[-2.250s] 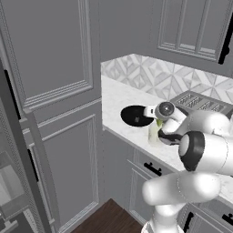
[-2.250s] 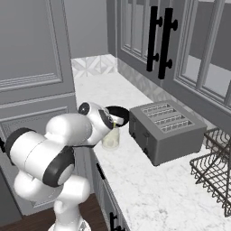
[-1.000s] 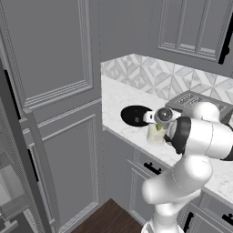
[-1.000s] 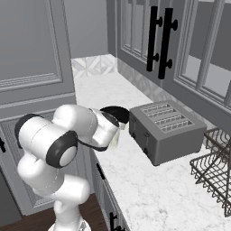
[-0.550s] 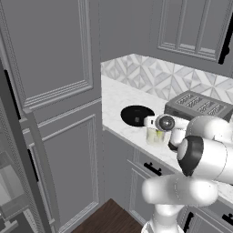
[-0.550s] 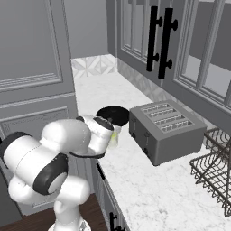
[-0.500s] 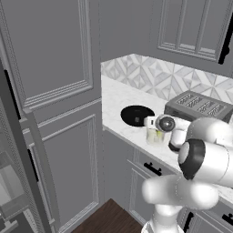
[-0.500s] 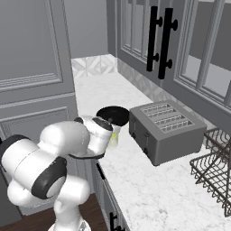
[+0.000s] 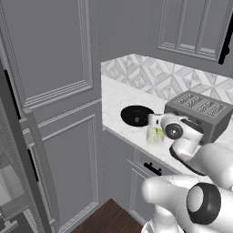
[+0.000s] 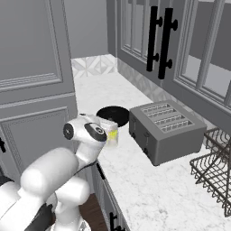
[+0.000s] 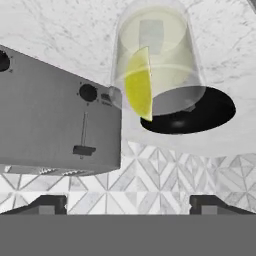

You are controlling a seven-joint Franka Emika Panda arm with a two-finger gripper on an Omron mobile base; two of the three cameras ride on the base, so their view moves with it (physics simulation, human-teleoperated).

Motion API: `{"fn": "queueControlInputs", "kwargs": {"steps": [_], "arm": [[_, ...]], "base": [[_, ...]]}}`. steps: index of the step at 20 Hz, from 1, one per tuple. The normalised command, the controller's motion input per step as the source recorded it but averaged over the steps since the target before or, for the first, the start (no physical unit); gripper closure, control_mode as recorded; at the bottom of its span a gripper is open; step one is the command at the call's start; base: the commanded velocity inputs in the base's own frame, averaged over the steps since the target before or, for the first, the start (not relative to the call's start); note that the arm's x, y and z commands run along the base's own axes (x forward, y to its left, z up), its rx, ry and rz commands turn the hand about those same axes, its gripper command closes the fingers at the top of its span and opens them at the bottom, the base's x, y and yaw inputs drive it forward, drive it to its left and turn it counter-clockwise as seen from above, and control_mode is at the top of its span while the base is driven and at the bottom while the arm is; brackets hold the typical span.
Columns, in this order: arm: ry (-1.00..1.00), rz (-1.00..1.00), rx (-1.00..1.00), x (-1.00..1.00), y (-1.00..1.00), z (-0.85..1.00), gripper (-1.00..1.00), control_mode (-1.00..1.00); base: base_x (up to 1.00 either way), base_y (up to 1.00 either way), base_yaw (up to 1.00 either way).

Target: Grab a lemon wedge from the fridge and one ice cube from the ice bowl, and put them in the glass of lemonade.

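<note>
The glass of lemonade (image 11: 157, 60) stands on the white counter next to the black ice bowl (image 11: 200, 112). In the hand view, which is rolled upside down, the yellow lemon wedge (image 11: 139, 85) sits inside the glass, and a pale greyish ice cube (image 11: 151, 35) shows at its base. My gripper (image 11: 129, 204) is open and holds nothing, a short way back from the glass. In the left base view the gripper (image 9: 156, 122) hovers just over the glass (image 9: 154, 136), with the ice bowl (image 9: 136, 115) behind it. The right base view shows the wedge (image 10: 113, 134) in the glass (image 10: 112, 135).
A grey toaster (image 10: 164, 131) stands right beside the glass. A wire dish rack (image 10: 212, 167) is farther right on the counter. The fridge (image 9: 11, 150) stands open at the far left, its pale shelves showing. Grey cabinets rise above and left of the counter.
My gripper has opened and the lemon wedge now rests in the glass. The hand has tilted and drawn back a little from the glass.
</note>
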Motion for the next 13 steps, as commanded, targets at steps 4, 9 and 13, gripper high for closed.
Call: {"fn": "queueControlInputs", "kwargs": {"steps": [4,9,13], "arm": [[-0.03,0.0,0.04,-0.63,-0.15,1.0,-1.0,-1.0],[0.03,0.0,0.11,-0.73,-0.01,1.0,-1.0,-1.0],[0.11,0.0,0.16,-0.69,-0.02,1.0,-1.0,-1.0]], "base": [[0.0,0.0,0.0],[0.0,0.0,0.0],[0.0,0.0,0.0]]}}
